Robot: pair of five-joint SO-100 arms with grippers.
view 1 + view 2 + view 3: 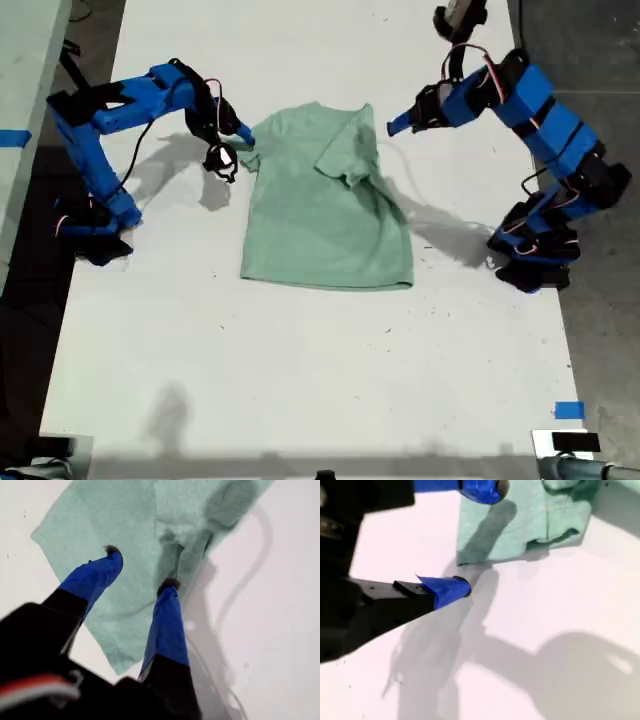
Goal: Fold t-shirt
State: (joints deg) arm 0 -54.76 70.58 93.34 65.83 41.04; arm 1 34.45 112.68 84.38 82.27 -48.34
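Observation:
The pale mint-green t-shirt [320, 215] lies flat in the middle of the white table [300, 380], with one sleeve folded inward over the body on the exterior view's right. My first gripper [396, 125] is on the arm at the exterior view's right. It hovers open above the shirt's upper edge by that folded sleeve [190, 535], holding nothing [141, 567]. My second gripper [242, 138], on the arm at the exterior view's left, is open too. A corner of the t-shirt [520, 525] lies between its two fingertips [477, 537].
Both arm bases stand at the table's side edges, one at the exterior view's left [95, 225] and one at its right [535, 255]. Blue tape marks [568, 409] sit near the front edge. Dark floor surrounds the table.

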